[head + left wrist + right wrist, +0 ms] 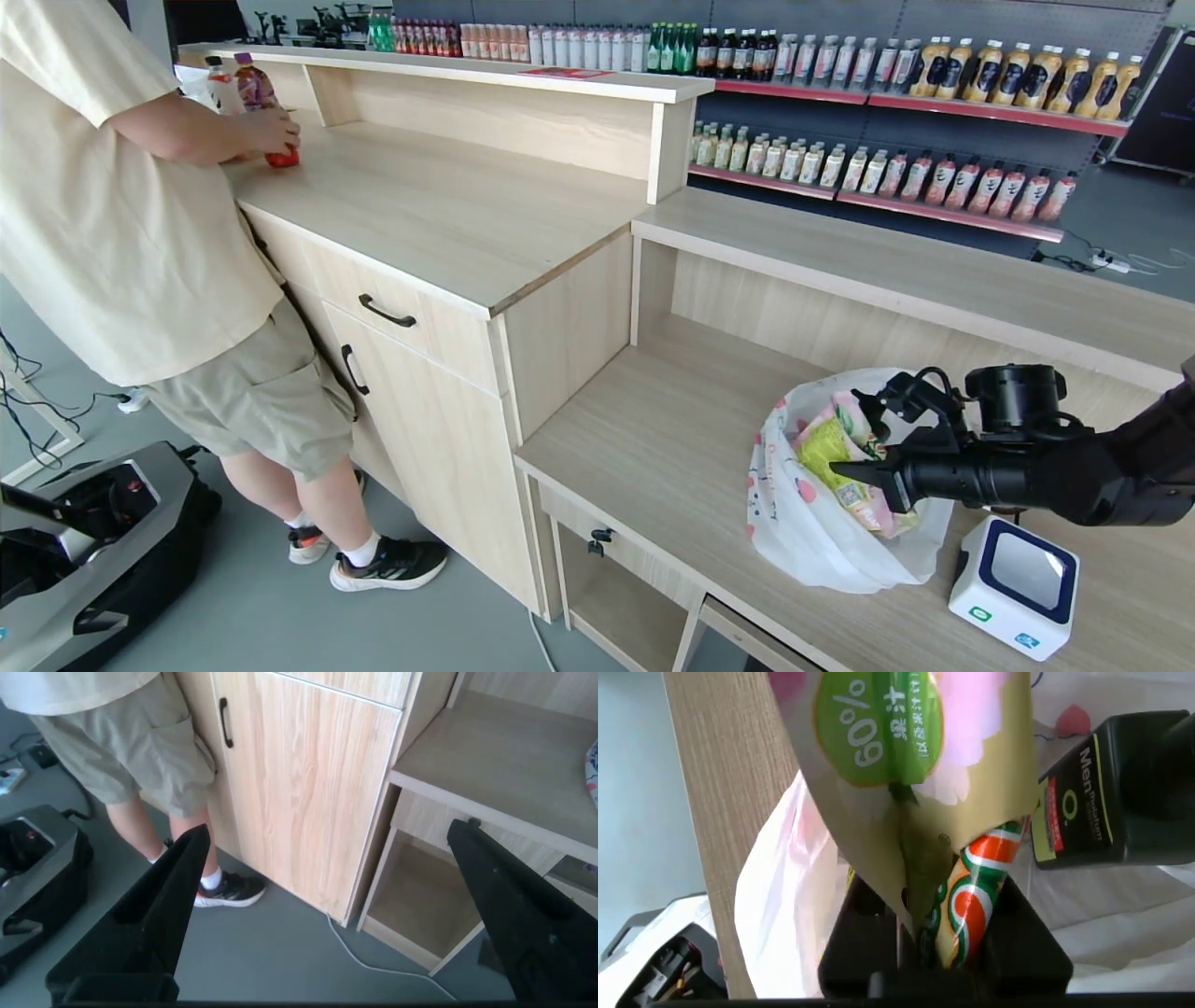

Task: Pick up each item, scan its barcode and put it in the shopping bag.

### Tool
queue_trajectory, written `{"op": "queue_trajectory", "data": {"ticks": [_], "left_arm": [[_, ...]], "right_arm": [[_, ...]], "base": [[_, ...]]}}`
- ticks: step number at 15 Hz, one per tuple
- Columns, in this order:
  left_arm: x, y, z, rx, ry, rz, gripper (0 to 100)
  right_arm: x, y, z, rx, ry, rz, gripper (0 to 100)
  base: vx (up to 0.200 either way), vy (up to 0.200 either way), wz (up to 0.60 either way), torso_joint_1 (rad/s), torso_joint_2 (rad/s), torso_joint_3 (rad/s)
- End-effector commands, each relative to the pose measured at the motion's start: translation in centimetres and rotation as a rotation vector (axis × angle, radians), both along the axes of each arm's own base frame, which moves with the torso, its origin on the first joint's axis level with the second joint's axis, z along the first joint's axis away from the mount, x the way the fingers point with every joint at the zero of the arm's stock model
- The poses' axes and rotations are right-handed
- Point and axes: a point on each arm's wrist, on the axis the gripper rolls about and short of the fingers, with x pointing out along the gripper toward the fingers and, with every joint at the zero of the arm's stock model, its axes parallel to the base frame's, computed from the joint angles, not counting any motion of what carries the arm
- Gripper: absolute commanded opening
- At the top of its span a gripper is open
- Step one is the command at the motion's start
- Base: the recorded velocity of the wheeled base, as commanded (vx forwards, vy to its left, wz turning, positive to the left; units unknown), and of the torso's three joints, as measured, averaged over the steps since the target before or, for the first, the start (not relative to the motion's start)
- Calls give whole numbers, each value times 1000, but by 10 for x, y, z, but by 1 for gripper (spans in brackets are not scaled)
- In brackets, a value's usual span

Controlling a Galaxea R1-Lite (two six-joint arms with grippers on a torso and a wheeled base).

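Note:
My right gripper (pixel 851 469) is opening around a green, yellow and pink snack packet (pixel 826 446), letting it go in the mouth of the white shopping bag (pixel 803 537) on the lower counter. In the right wrist view the packet (pixel 906 775) is between the gripper's fingers above the bag's white plastic (pixel 775 887), and a black bottle (pixel 1120 793) lies inside the bag. The white barcode scanner (pixel 1016 584) stands just right of the bag. My left gripper (pixel 327 833) is open and holds nothing, high over the grey floor beside the cabinet.
A person stands at the left by the tall wooden counter (pixel 448 215), one hand on a red-bottomed drink bottle (pixel 260 98); a second bottle (pixel 217 84) stands behind it. Shelves of bottles (pixel 887 121) line the back. The lower counter (pixel 653 420) left of the bag is bare.

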Motion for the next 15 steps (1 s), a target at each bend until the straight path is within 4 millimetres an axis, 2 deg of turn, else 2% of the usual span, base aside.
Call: {"op": "queue_trajectory", "data": {"ticks": [1,3,4,7,9,11,12,13,15], "left_arm": [[0,0,0,0,1,0,100],[0,0,0,0,1,0,100],[0,0,0,0,1,0,100],[0,0,0,0,1,0,100],[0,0,0,0,1,0,100],[0,0,0,0,1,0,100],[0,0,0,0,1,0,100],[0,0,0,0,1,0,100],[0,0,0,0,1,0,100]], "right_arm": [[-1,0,3,0,-9,0,100],[-4,1,19,1,-56,4,100],[-13,4,38,19,-104,36,100],[-33,5,62,48,-167,89,100],[-51,7,88,47,-259,102,100],[-77,7,117,35,-359,102,100],[-83,6,123,30,-382,95,100],[-105,2,139,19,-446,76,100],[-141,-6,156,-25,-538,4,100]], "base": [[0,0,0,0,0,0],[0,0,0,0,0,0],[0,0,0,0,0,0],[0,0,0,0,0,0],[0,0,0,0,0,0],[0,0,0,0,0,0],[0,0,0,0,0,0],[0,0,0,0,0,0],[0,0,-300,1,1,1]]}}
